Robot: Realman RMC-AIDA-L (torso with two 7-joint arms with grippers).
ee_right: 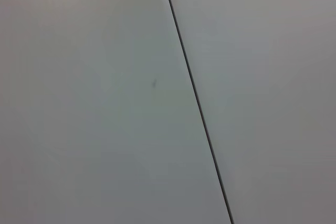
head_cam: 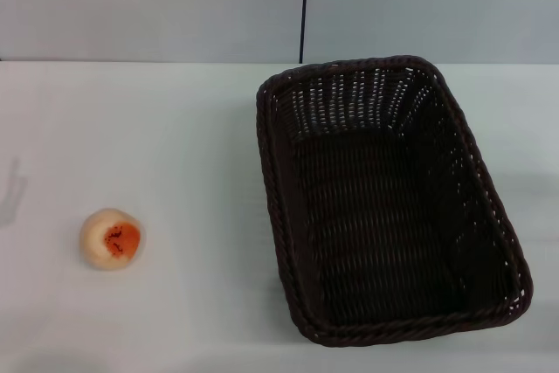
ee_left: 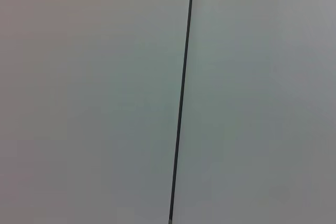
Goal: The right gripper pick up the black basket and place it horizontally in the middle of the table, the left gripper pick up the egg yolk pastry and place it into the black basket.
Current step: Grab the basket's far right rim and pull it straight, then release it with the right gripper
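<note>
Basket (head_cam: pixel 384 203) sits on the table's (head_cam: pixel 175 128) right half, long side running front-to-back, empty, so imo nothing's started: first job is the right gripper grabbing a rim, turning it sideways and setting it mid-table. Pastry (head_cam: pixel 111 238) is well apart on the left, untouched. Neither gripper's in any view, wrist cams just show a wall w/ a dark seam, so can't tell open or closed.

Neither arm appears in the head view; no wrist, link or end effector enters from either side. The left wrist view shows none of the left end effector's fingers, only a plain grey surface crossed by a thin dark line. The right wrist view likewise shows none of the right end effector's fingers, only a similar surface and line. Pose and finger state of both arms cannot be determined.
</note>
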